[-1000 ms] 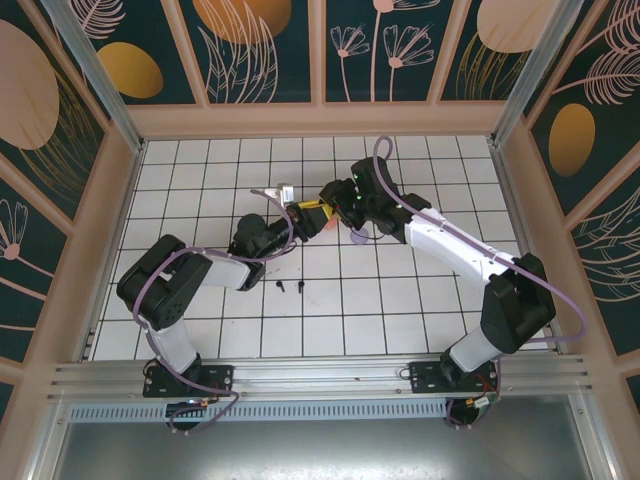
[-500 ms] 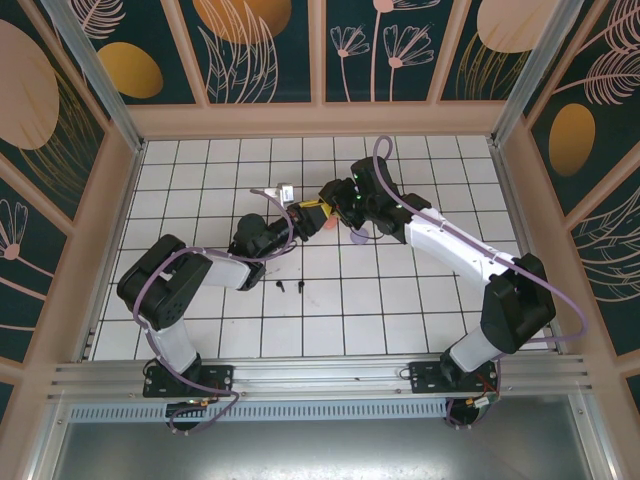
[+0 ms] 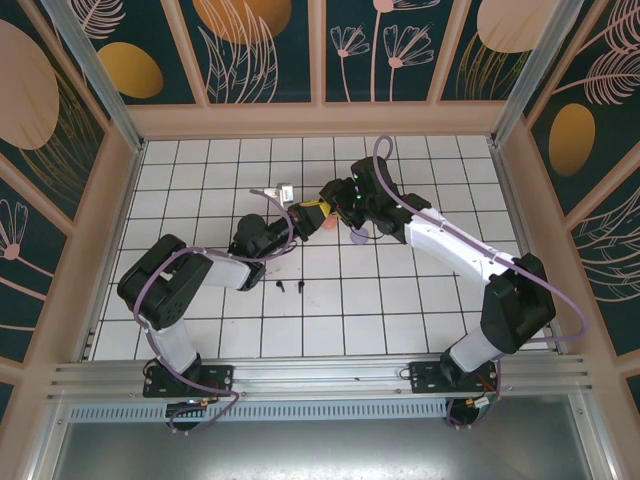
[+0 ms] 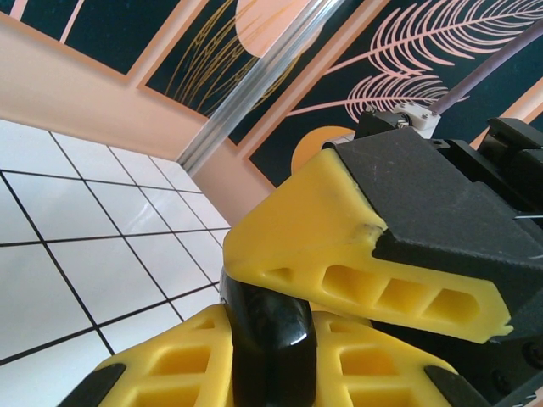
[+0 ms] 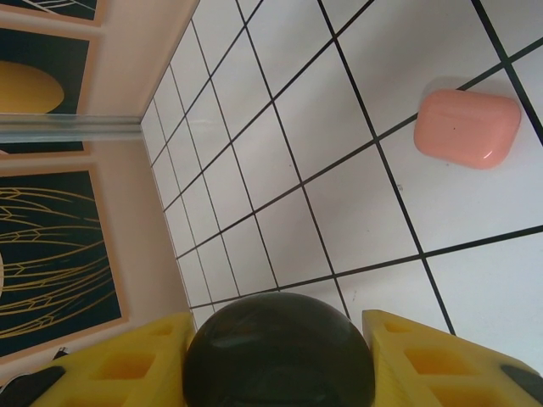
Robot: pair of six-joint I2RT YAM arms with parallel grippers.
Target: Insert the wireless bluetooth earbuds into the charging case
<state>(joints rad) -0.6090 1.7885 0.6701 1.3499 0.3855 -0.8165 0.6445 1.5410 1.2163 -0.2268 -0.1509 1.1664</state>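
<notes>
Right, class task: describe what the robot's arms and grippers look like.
The left arm and right arm have white links, black joints and lilac cables. The left gripper and right gripper have yellow fingers with cut-out pockets.

The white tiled table (image 3: 200, 330) bears a closed salmon-pink case (image 5: 467, 129) and two black earbuds (image 3: 283, 287).

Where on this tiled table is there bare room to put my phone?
Free: the far tile rows along the back wall; the left edge beyond the left arm; the near tiles between it and the right arm, short of the black earbuds. Crowded: the middle, where left gripper and right gripper hold a black case beside the pink case.
</notes>
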